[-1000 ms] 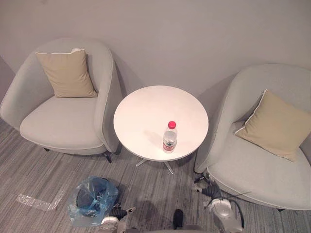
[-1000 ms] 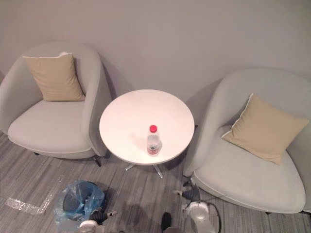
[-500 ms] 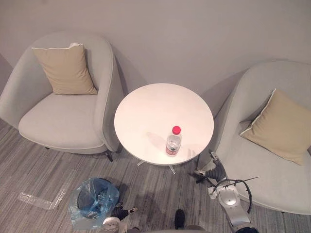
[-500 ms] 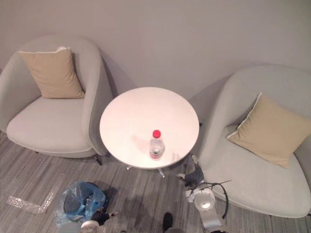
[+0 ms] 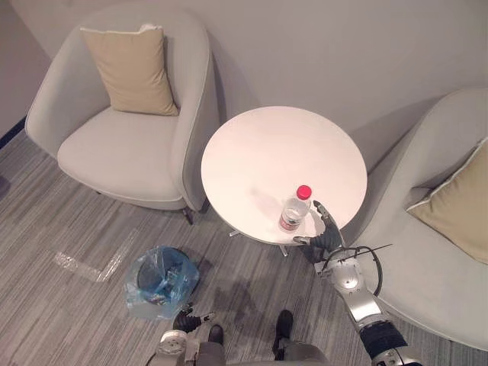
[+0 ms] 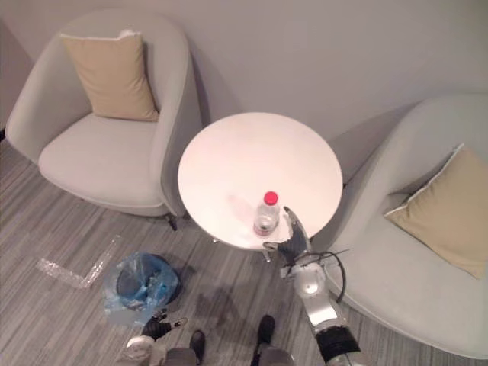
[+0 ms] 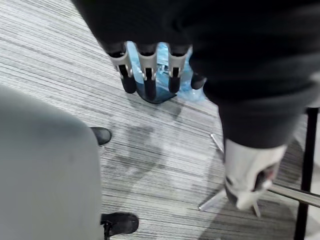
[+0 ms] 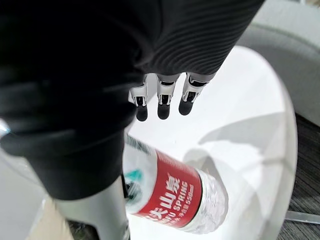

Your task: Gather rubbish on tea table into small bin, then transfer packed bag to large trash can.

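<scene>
A clear plastic bottle (image 5: 293, 211) with a red cap and red label stands near the front edge of the round white tea table (image 5: 259, 145). My right hand (image 5: 325, 229) is raised at the table's edge just right of the bottle, open, fingers straight. In the right wrist view the bottle (image 8: 172, 194) lies close before the palm, between the thumb and the straight fingers (image 8: 160, 100), which are not closed on it. The small bin (image 5: 158, 277), lined with a blue bag, sits on the floor left of the table. My left hand (image 5: 187, 321) hangs low beside it, fingers (image 7: 147, 72) relaxed.
A grey armchair (image 5: 130, 145) with a tan cushion stands left of the table, and another grey armchair (image 5: 435, 252) stands close on the right. A strip of clear plastic (image 5: 85, 266) lies on the striped carpet left of the bin.
The camera has shifted. My right hand has risen a little and moved to the table's edge beside the bottle. The bottle and bin have stayed put.
</scene>
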### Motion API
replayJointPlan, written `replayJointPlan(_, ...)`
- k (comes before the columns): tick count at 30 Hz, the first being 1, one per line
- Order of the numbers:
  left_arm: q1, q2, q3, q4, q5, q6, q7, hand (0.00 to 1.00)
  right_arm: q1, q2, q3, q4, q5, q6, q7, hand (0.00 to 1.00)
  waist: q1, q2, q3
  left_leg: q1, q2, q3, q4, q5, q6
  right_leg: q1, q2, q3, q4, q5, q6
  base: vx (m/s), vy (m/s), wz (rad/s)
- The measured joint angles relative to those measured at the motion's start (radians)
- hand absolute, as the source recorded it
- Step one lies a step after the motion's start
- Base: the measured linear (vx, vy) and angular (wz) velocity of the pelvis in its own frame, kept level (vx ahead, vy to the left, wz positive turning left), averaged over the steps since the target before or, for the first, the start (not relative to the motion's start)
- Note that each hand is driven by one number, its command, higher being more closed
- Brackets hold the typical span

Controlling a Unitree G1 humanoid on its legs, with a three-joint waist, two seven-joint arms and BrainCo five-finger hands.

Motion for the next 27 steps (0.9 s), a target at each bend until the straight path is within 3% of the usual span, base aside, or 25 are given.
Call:
replayJointPlan(4,-0.014,-0.005,-0.013,-0.022,-0.020,-0.011,0.009,0.00,-0.111,-0.011,0.001,0.041,0.036,0.000,-0.028,0.00,0.008,0.017,0.048,-0.046,-0.007,-0.018,0.019,0.001,-0.001,-0.028,-0.008,-0.019,0.001,0.003,0.000,0.01,0.006,0.13)
replayJointPlan(5,-0.017,-0.007,-0.013,-0.026,-0.022,-0.012,0.010,0.00,-0.131,-0.015,0.001,0.045,0.045,0.000,-0.032,1.00,0.014,0.020,0.052,-0.061,-0.008,-0.018,0.023,0.001,-0.001,-0.041,-0.009,-0.020,0.001,0.005,0.000,0.03,0.015,0.08)
replayJointPlan(9,-0.033,-0.014,-0.013,-0.058,-0.042,-0.022,0.020,0.00,-0.223,-0.034,0.001,0.079,0.081,0.000,-0.058,1.00,0.036,0.027,0.104,-0.098,-0.020,-0.021,0.069,0.001,-0.001,-0.053,-0.021,-0.025,0.005,0.008,-0.001,0.02,0.014,0.09)
replayJointPlan(19,-0.041,-0.017,-0.013,-0.087,-0.080,-0.030,0.025,0.00,-0.302,-0.033,0.000,0.109,0.151,0.002,-0.087,1.00,0.058,0.032,0.133,-0.145,-0.020,-0.041,0.089,-0.002,0.002,-0.105,-0.029,-0.002,0.054,0.007,0.000,-0.01,0.011,0.07)
replayJointPlan(27,-0.039,-0.015,-0.011,-0.081,-0.054,-0.006,0.025,0.00,-0.045,-0.009,-0.001,-0.263,0.114,-0.002,-0.060,1.00,0.044,0.023,0.128,-0.075,-0.015,0.013,0.083,-0.017,0.007,-0.068,-0.023,0.067,0.053,-0.002,0.013,-0.01,0.006,-0.18)
